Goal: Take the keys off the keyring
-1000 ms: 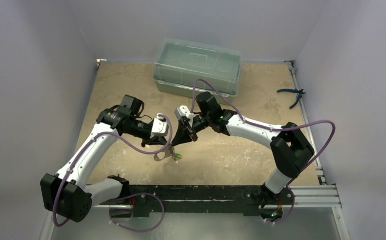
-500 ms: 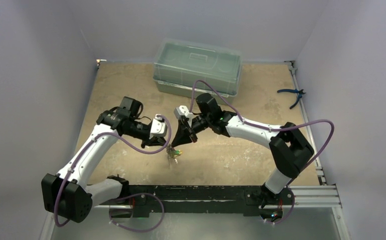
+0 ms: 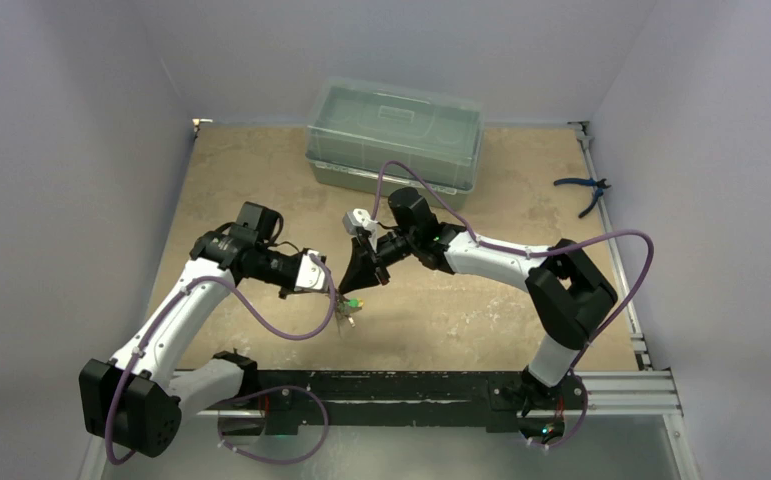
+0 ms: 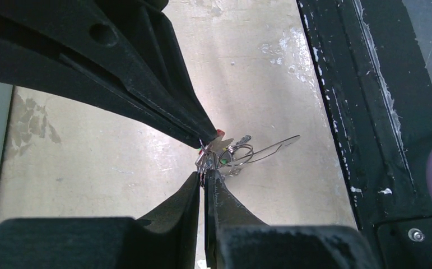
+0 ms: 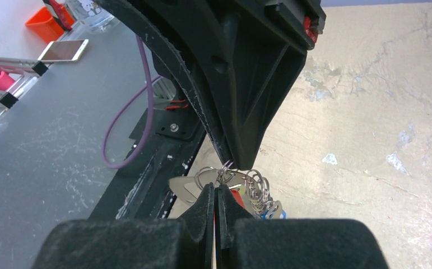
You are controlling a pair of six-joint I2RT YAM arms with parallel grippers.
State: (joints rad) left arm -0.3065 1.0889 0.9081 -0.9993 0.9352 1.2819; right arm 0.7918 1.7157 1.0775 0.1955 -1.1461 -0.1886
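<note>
The keys point(image 3: 347, 305) hang as one small bunch in the air between my two gripper tips, above the near middle of the table. My left gripper point(image 3: 334, 294) is shut on the small wire rings of the keyring point(image 4: 237, 154), with its tip point(image 4: 205, 174) right at them. My right gripper point(image 3: 350, 290) is shut, its tips point(image 5: 216, 188) pinching the bunch where a ring and the red key head point(image 5: 237, 195) come out. A blue key head point(image 5: 267, 212) and a green one point(image 4: 224, 161) show beside the rings. The flat strap point(image 5: 184, 187) sticks out sideways.
A clear lidded plastic box point(image 3: 396, 135) stands at the back of the table. Blue-handled pliers point(image 3: 583, 190) lie at the right edge. A black rail point(image 3: 411, 385) runs along the near edge below the bunch. Purple cables loop off both arms.
Both grippers have shifted a little left and stayed tip to tip. The strap, hanging loose below them a second ago, is still below them now.
</note>
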